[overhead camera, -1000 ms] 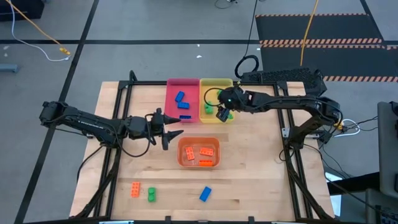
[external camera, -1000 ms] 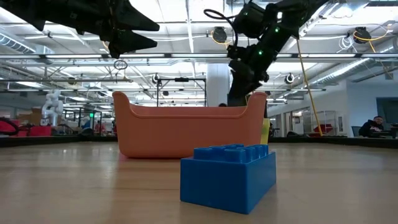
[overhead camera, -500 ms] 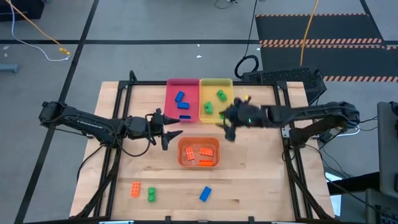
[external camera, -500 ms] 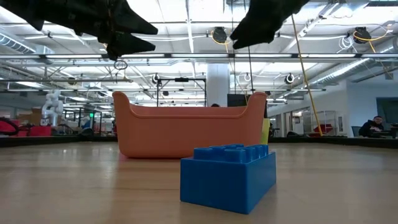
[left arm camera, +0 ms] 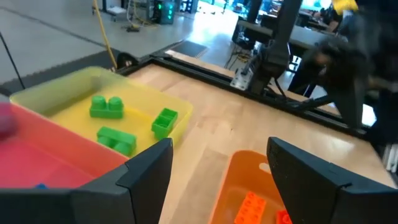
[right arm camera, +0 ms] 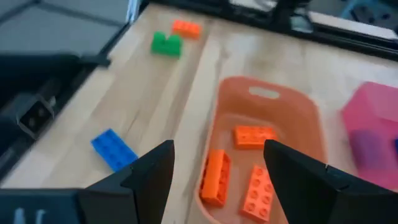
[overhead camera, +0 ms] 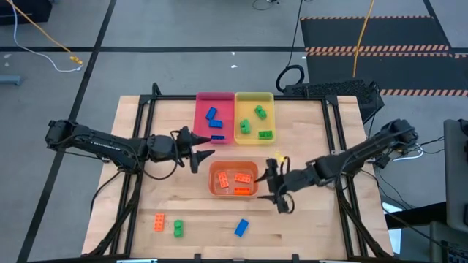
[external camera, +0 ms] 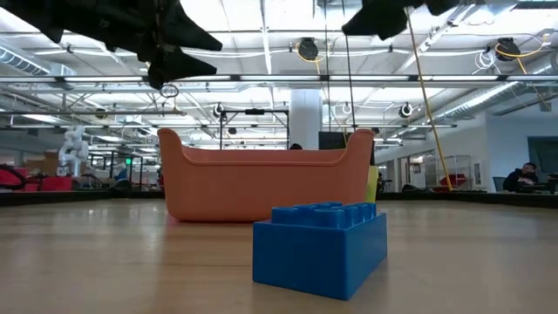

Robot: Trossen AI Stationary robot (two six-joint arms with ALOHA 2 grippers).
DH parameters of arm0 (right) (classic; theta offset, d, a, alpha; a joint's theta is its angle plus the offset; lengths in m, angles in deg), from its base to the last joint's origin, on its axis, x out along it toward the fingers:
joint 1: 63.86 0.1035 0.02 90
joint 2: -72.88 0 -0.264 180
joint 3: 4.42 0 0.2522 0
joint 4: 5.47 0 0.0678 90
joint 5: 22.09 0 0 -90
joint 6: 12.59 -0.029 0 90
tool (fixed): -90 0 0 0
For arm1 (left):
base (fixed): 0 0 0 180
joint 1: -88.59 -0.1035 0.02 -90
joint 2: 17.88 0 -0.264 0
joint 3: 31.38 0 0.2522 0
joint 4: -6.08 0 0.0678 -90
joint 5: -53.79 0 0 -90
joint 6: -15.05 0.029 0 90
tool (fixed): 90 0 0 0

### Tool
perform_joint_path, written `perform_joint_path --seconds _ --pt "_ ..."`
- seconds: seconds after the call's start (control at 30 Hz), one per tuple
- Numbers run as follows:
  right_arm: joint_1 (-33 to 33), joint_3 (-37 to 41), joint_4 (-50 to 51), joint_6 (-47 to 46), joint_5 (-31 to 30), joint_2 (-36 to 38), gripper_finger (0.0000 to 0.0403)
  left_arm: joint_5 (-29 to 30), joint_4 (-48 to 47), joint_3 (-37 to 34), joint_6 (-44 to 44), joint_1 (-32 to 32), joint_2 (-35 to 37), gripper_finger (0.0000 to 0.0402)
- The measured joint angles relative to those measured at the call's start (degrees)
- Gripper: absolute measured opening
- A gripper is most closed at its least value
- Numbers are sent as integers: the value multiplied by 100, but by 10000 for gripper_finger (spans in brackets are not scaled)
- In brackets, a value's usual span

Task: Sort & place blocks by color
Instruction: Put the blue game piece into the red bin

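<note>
Three loose blocks lie flat near the table's front edge: an orange one (overhead camera: 159, 223), a green one (overhead camera: 178, 229) and a blue one (overhead camera: 241, 228), which looms in the low view (external camera: 320, 249). Green blocks (left arm camera: 107, 106) lie in the yellow tray (overhead camera: 254, 102), blue ones (overhead camera: 212, 114) in the pink tray (overhead camera: 201, 117), orange ones (right arm camera: 254, 135) in the orange tray (overhead camera: 234, 166). My left gripper (overhead camera: 201, 155) hangs open and holds nothing, left of the orange tray. My right gripper (overhead camera: 276, 191) hangs open and holds nothing, at that tray's right side.
Black frame rails (overhead camera: 333, 146) run along the table's left, right and far sides. Bare wood lies between the orange tray and the loose blocks and to the right of the blue block. Cables and a striped mat lie on the floor beyond the table.
My right gripper has swung from over the yellow tray toward the table's near edge, turning as it went, and now hangs beside the orange tray's right side. Its fingers stay open. The blocks and trays lie as before.
</note>
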Motion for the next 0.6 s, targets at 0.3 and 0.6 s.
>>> perform_joint_path --seconds 0.3,0.6 --pt "39 -477 -126 572 1099 -1184 242 131 -684 0 -814 39 -7 260" --pt "87 -1233 -109 1073 1789 -2071 242 79 -1175 -2 -1307 227 -9 260"
